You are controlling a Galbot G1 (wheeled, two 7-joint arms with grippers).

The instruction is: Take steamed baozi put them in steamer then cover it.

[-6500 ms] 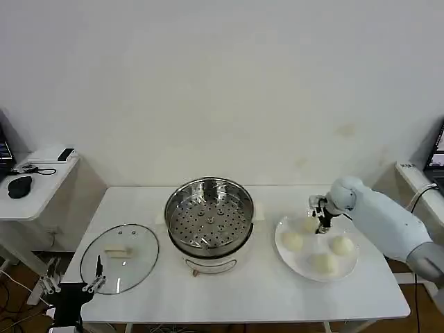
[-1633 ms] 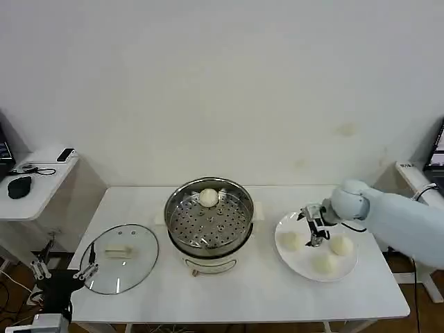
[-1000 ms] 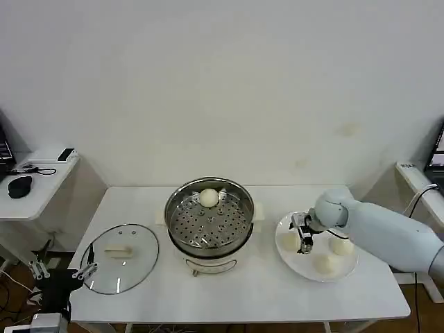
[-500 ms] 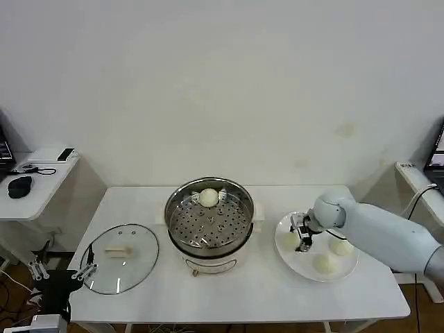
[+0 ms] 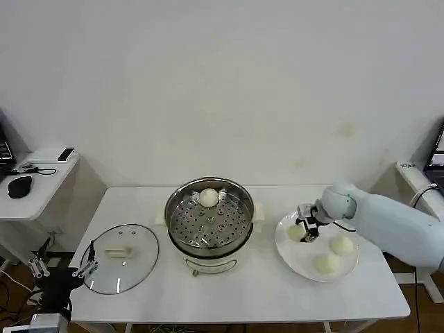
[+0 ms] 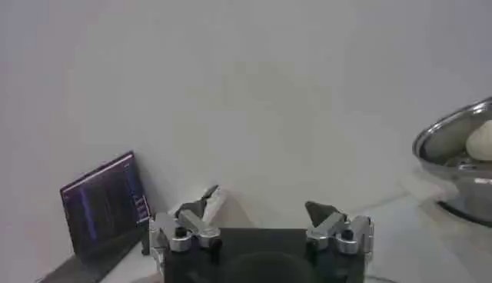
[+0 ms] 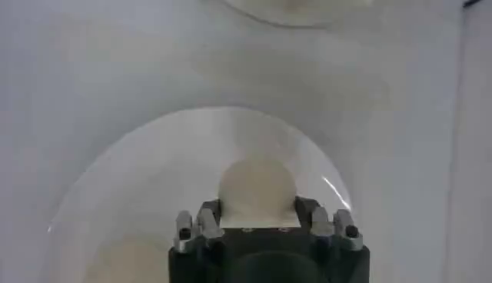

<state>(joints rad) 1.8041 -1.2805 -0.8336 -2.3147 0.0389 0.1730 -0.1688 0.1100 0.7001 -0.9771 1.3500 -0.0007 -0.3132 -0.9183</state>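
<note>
Buns are what we are moving, and we place everything by the steamer (image 5: 209, 218), which stands at the middle of the white table (image 5: 243, 288). Nearest to us, off the table's front corner on the left of the steamer, our left gripper (image 5: 61, 269) hangs idle with its fingers spread wide and nothing between them; the left wrist view shows the same gap (image 6: 261, 231). Just beyond it, on the table left of the steamer, lies the glass lid (image 5: 119, 257), flat, handle up, apart from the pot. To the right of the steamer sits a white plate (image 5: 288, 258) with three buns: one at the front (image 5: 324, 263), one farther right (image 5: 341, 245), and one on the side nearest the steamer (image 5: 296, 232). Our right gripper (image 5: 308, 229) is down at that last bun; in the right wrist view the bun (image 7: 257, 190) sits between the fingers (image 7: 201, 224), which flank it on both sides, though we cannot tell whether they press it. Farthest, at the back of the steamer's perforated tray, rests a fourth bun (image 5: 209, 198), also seen from the left wrist (image 6: 481, 141).
</note>
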